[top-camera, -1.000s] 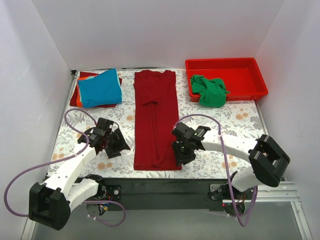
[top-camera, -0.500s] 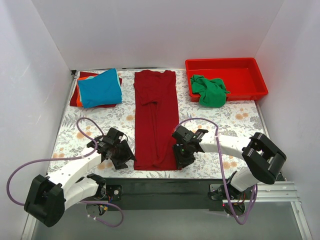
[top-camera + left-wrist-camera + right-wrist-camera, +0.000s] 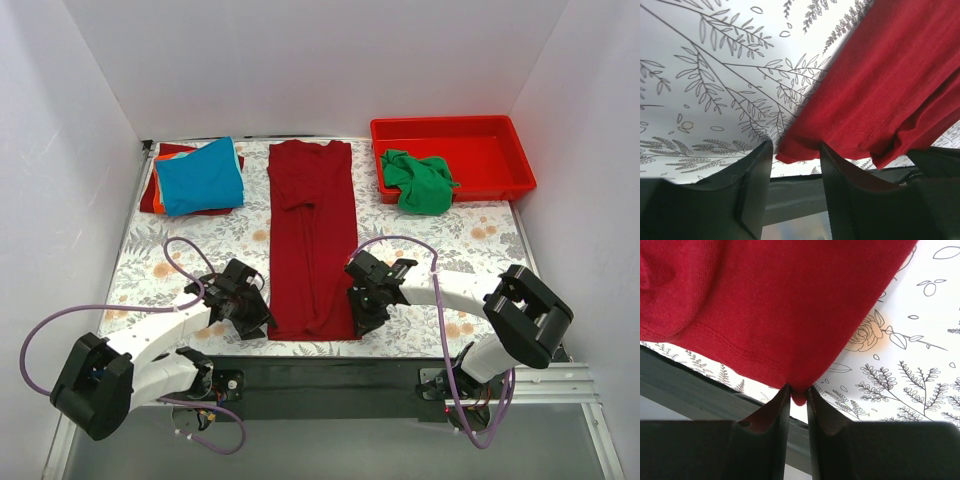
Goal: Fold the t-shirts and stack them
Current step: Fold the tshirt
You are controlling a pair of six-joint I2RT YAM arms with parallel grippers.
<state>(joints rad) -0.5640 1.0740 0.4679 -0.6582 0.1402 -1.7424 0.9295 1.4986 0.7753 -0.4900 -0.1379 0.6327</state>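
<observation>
Dark red t-shirt (image 3: pixel 312 240) on the worktop (image 3: pixel 470 235): our right jaws pinch its near right corner; our left jaws stand spread around the left corner.

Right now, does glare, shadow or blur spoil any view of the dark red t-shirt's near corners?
Top external: evenly lit and sharp, shadows soft. Left wrist: glare bleaches part of the floral table cloth, yet the dark red t-shirt corner is crisp. Right wrist: shirt weave sharp; the near fingers are dark and almost featureless.
</observation>
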